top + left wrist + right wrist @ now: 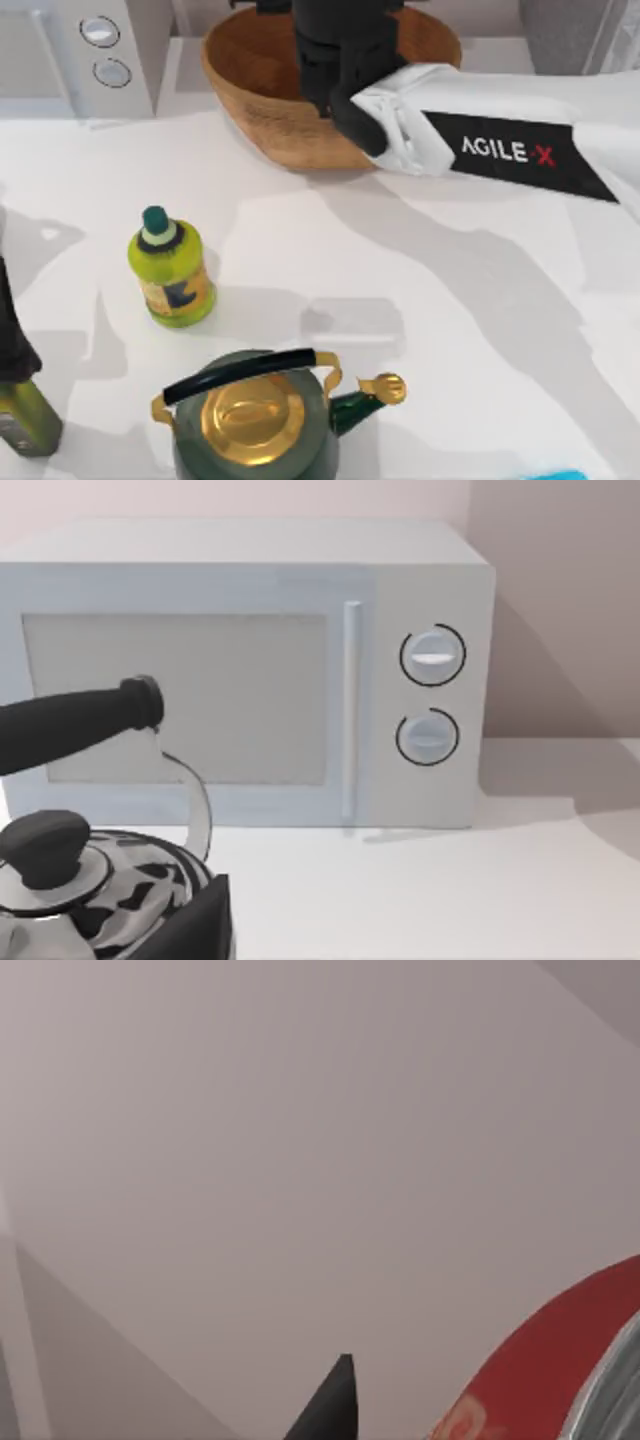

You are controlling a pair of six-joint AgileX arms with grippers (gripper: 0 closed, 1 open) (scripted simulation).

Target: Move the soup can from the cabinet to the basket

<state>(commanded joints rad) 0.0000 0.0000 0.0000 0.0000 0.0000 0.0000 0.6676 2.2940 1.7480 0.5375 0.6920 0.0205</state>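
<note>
My right gripper [322,50] hangs over the basket [250,85] at the far side, grasping the soup can [560,1370] — released too high, it could bounce or tip out.

One wicker basket [270,90], one microwave [250,670] with two dials, two kettles [255,420] [90,890], two bottles [172,265] [22,410], one soup can [560,1370].

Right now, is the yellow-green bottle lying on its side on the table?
No. In the top view the yellow-green bottle stands upright on the white table, its dark green cap on top, left of the green kettle's handle.
</note>
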